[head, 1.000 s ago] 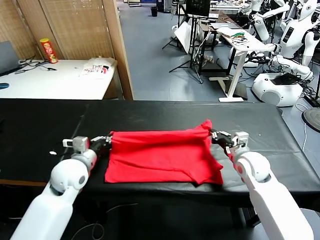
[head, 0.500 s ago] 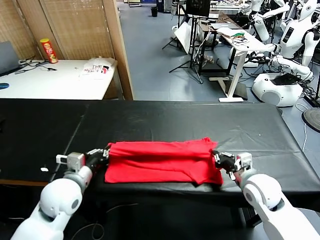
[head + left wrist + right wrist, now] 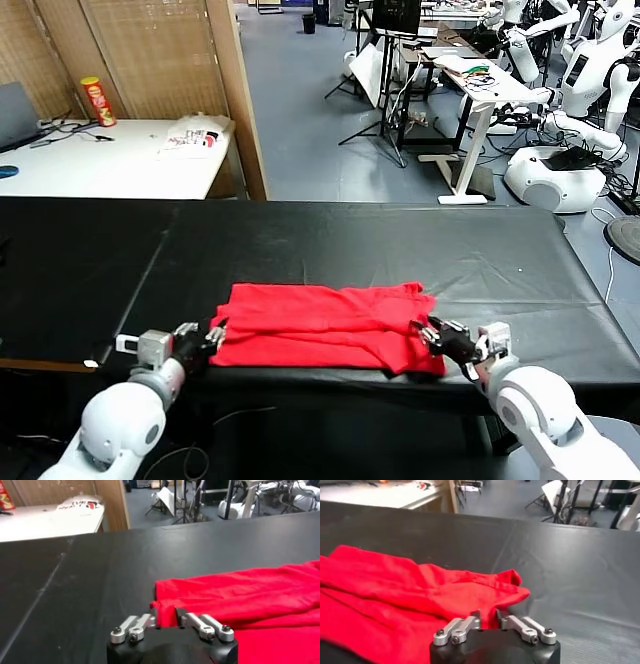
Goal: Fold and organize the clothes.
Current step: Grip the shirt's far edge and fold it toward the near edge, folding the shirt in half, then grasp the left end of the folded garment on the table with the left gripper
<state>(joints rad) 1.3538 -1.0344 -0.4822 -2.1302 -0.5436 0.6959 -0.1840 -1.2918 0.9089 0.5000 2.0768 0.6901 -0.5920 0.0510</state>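
A bright red T-shirt [image 3: 325,325] is seen lying folded into a wide, flat band on the black-covered table [image 3: 330,240], close to the table's near edge and roughly midway between its left and right ends. Its upper layer is rumpled, with soft creases running left to right, and a small peak of cloth is raised at its far right corner. The left gripper [image 3: 203,335] is held low at the shirt's near left corner, just beside the cloth; in the left wrist view [image 3: 166,620] its fingers [image 3: 196,621] are seen a little apart, with the red corner lying in the narrow gap between them, and whether the cloth is pinched cannot be told. The right gripper [image 3: 432,335] is placed at the shirt's near right corner, over the edge of the fabric; in the right wrist view [image 3: 487,620] its fingers [image 3: 517,623] are likewise seen slightly spread, with the shirt's bunched corner directly ahead of them, and a grip on the cloth cannot be confirmed. To the far left, a white table [image 3: 110,160] is seen beyond the black one, with a red and yellow canister [image 3: 97,101] and some printed packaging [image 3: 195,138] lying on it. Further white robots [image 3: 580,90] and desks are seen standing on the grey floor at the far right.
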